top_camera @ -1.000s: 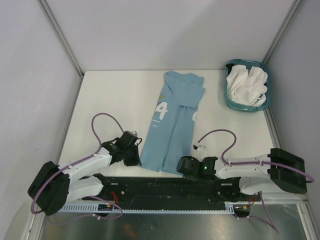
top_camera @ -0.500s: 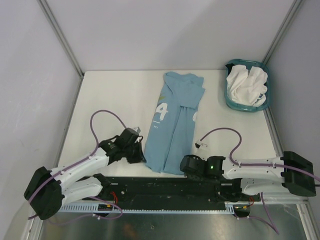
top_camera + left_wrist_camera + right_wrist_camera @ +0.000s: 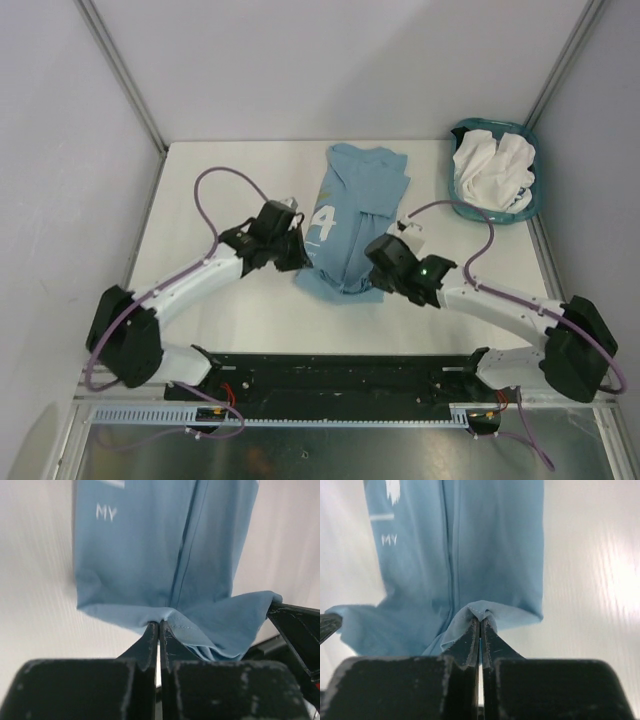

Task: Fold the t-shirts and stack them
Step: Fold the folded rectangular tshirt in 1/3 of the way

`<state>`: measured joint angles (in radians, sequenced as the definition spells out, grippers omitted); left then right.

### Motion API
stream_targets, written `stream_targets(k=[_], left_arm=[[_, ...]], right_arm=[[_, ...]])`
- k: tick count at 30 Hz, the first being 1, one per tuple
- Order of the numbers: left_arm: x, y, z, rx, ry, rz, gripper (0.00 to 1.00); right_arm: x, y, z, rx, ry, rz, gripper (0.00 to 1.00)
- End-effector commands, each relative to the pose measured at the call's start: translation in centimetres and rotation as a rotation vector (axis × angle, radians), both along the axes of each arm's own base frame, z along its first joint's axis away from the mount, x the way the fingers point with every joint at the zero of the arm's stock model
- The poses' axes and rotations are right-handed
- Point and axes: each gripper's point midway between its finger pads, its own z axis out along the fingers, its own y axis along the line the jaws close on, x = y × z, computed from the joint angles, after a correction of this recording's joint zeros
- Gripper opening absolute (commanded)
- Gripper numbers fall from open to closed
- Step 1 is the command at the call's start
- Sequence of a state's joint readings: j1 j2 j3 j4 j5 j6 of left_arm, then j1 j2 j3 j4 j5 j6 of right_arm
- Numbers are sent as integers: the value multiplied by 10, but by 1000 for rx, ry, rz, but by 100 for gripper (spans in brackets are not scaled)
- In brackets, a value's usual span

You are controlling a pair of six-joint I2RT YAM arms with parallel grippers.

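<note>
The light blue t-shirt [image 3: 352, 215] with a white "4" lies lengthwise on the white table, its near hem lifted and carried back over itself. My left gripper [image 3: 298, 258] is shut on the hem's left corner; the left wrist view shows the pinched cloth [image 3: 165, 612] at the fingertips. My right gripper [image 3: 377, 262] is shut on the hem's right corner, also seen in the right wrist view [image 3: 479, 613]. The white t-shirts [image 3: 492, 168] lie crumpled in the teal basket [image 3: 462, 207] at the far right.
The table [image 3: 220, 190] is walled by grey panels at back and sides. A black rail [image 3: 330, 375] runs along the near edge by the arm bases. Purple cables loop above both arms.
Both grippers have moved away from the near edge toward the shirt's middle, carrying the hem up and over, so the shirt's visible length has shortened.
</note>
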<state>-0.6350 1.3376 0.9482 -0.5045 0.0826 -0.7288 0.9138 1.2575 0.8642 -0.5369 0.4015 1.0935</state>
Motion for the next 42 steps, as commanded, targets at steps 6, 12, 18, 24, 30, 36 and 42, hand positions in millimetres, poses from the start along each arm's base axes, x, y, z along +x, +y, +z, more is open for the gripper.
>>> stream_targets(k=[6, 12, 18, 24, 30, 36, 42], left_arm=[[106, -24, -8, 0, -98, 19, 0], [157, -29, -18, 3, -107, 60, 0], [187, -30, -20, -7, -120, 80, 0], [212, -32, -23, -24, -126, 87, 0], [226, -31, -31, -32, -117, 94, 0], [233, -28, -34, -30, -118, 101, 0], [236, -26, -40, -27, -109, 110, 0]], right_arm=[[121, -7, 10, -32, -141, -43, 0], [175, -11, -9, -47, -140, -78, 0], [203, -23, -25, -55, -113, -117, 0], [217, -41, -30, -60, -96, -164, 0], [223, -50, -36, -63, -79, -194, 0], [226, -57, -42, -51, -57, -209, 0], [229, -62, -45, -49, -49, -222, 0]])
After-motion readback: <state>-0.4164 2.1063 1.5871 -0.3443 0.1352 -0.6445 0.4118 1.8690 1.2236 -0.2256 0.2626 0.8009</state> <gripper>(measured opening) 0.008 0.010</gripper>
